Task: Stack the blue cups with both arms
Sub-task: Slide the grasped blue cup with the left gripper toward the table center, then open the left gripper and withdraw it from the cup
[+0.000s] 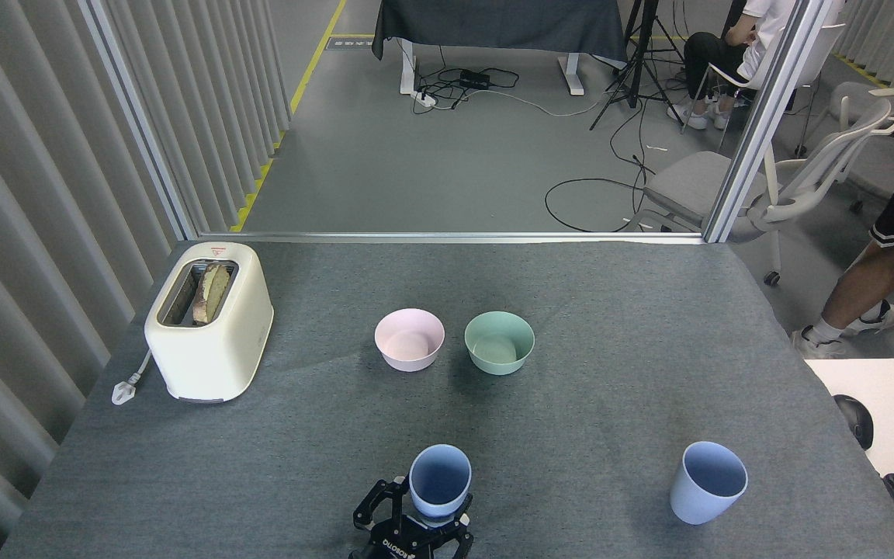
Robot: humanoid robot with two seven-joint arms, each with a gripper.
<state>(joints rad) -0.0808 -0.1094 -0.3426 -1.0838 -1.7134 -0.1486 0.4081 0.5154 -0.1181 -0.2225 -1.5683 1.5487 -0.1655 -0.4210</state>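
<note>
One pale blue cup (pixel 439 480) is upright at the bottom centre of the head view, its mouth open toward me. My left gripper (pixel 414 522) rises from the bottom edge just below it, black fingers wrapped around the cup's lower body, starting to open. The second blue cup (pixel 707 481) stands by itself on the grey cloth at the lower right, well apart from the first. My right arm and its gripper are out of view.
A pink bowl (pixel 409 339) and a mint-green bowl (pixel 499 341) sit side by side mid-table. A cream toaster (pixel 209 320) with bread stands at the left. A white desk corner with a mouse (pixel 854 419) lies at the right. A person's legs (pixel 866 287) pass beyond the table's right edge.
</note>
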